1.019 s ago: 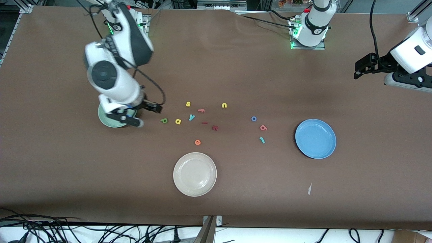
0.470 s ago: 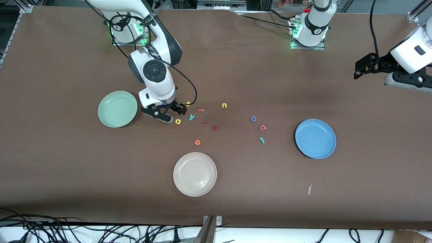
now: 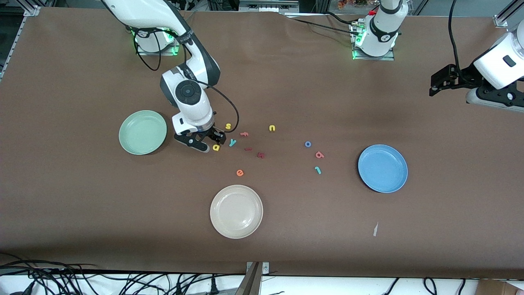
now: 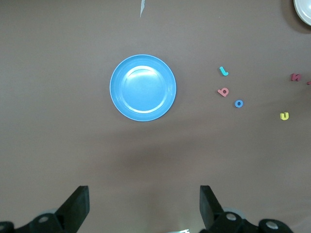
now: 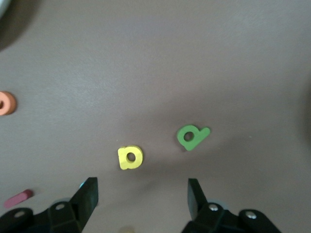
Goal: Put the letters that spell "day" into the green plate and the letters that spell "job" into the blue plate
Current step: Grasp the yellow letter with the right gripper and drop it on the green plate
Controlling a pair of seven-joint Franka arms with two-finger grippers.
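Note:
My right gripper (image 3: 207,143) hangs open low over the table beside the green plate (image 3: 143,132), nothing between its fingers. In the right wrist view the dark green "d" (image 5: 192,137) and the yellow "a" (image 5: 130,158) lie flat just ahead of the right gripper (image 5: 142,195). From the front the "a" (image 3: 216,147) and the light blue "y" (image 3: 232,142) show, while the hand hides the "d". The blue "o" (image 3: 308,144), salmon "b" (image 3: 319,155) and teal "j" (image 3: 317,170) lie near the blue plate (image 3: 382,168). My left gripper (image 3: 442,81) waits open, high at its end of the table.
A cream-white plate (image 3: 236,211) sits nearer the front camera. Spare letters lie around: yellow "s" (image 3: 228,126), pink "f" (image 3: 244,133), yellow "u" (image 3: 272,128), orange "e" (image 3: 240,173) and two dark red pieces (image 3: 260,155). A paper scrap (image 3: 375,229) lies near the front edge.
The right arm swung from over the green plate to the "d" and "a", then settled lower over them. Its fingers have narrowed slightly. The left arm has not moved.

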